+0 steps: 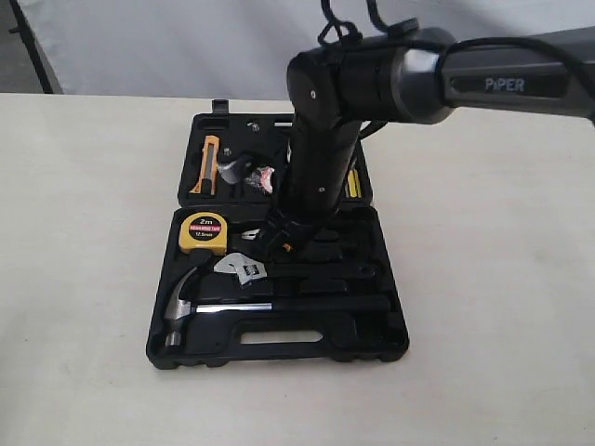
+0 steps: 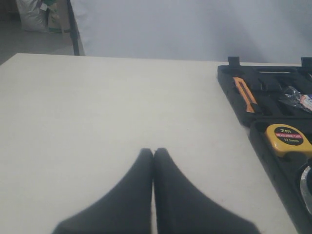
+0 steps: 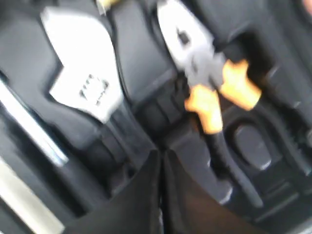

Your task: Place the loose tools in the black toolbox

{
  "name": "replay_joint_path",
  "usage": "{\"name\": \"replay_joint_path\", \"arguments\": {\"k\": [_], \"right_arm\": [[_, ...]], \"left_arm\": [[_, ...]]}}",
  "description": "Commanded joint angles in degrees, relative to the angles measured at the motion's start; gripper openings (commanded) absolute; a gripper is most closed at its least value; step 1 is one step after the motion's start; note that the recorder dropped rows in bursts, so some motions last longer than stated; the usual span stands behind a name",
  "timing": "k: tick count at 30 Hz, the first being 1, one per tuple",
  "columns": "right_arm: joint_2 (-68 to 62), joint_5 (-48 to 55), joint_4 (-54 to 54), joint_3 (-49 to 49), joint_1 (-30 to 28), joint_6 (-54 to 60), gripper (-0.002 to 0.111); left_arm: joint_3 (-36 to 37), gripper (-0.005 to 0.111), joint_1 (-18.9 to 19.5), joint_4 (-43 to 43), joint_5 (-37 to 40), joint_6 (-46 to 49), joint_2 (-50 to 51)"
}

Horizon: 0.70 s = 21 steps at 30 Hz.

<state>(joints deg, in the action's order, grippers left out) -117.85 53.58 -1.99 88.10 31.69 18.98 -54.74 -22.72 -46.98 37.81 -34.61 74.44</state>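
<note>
I see the hammer (image 1: 265,306), wrench (image 1: 244,269) and tape roll (image 1: 259,177) all lying in the toolbox (image 1: 372,349) at mid-table. The left gripper (image 2: 153,152) and right gripper (image 3: 160,157) are pinched closed, empty. I judge the task finished.

toolbox (image 1: 372,349) black | tape measure (image 1: 203,232) yellow | wrench (image 1: 244,269) silver-headed | pliers (image 3: 202,73) orange-handled

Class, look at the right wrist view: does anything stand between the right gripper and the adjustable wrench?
Nothing visible does. The right gripper, shut, is close by the handle of the adjustable wrench in the black toolbox. The orange-handled pliers lie to one side.
</note>
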Motion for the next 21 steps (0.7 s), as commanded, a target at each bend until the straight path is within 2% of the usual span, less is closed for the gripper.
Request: {"name": "replay_joint_path", "arguments": {"k": [1, 9, 15, 21], "right_arm": [[-0.2, -1.7, -6.4, 0.4, -0.2, -0.2, 0.0], [-5.2, -3.0, -8.4, 0.4, -0.2, -0.3, 0.0], [0.2, -2.4, -7.2, 0.5, -0.6, -4.6, 0.0], [6.3, 3.0, -7.0, -0.7, -6.4, -11.7, 0.0]], "left_arm": [[0.5, 0.001, 0.2, 0.8, -1.0, -0.6, -0.5], [0.5, 0.001, 0.2, 0.8, -1.0, -0.6, -0.5], [0.5, 0.001, 0.2, 0.8, -1.0, -0.6, -0.5], [0.5, 0.001, 0.2, 0.8, -1.0, -0.6, -0.5]]}}
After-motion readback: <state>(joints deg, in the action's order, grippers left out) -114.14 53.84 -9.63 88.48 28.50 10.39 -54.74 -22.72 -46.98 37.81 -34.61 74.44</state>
